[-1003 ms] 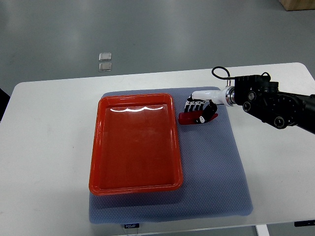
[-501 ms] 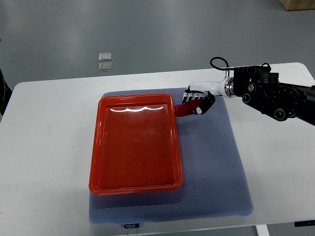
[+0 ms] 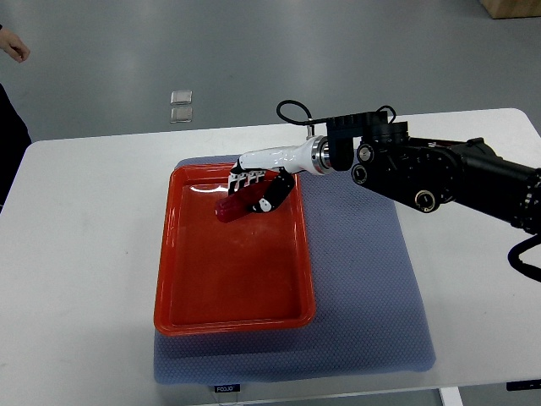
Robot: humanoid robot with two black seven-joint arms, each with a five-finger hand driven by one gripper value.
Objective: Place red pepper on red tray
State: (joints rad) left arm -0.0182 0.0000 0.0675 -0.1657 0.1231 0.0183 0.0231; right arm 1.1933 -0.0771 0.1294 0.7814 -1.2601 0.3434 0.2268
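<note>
My right hand point(image 3: 252, 193) reaches in from the right edge and hangs over the far part of the red tray point(image 3: 182, 288). Its fingers are curled around the red pepper point(image 3: 228, 208), a dark red piece whose left end sticks out of the grasp. The pepper is held just above the tray floor, in the middle of the tray's far part; whether it touches the floor I cannot tell. The tray lies on the left half of a blue-grey mat point(image 3: 372, 296). No left arm shows.
The mat sits on a white table point(image 3: 76, 254). Right of the tray the mat is bare. A person's hand and dark sleeve point(image 3: 10, 93) show at the top left edge. Two small square items point(image 3: 180, 106) lie on the floor beyond the table.
The right hand carried the pepper leftward from the mat beside the tray, over the tray's right rim, to above the tray's far part. A person has appeared at the left edge.
</note>
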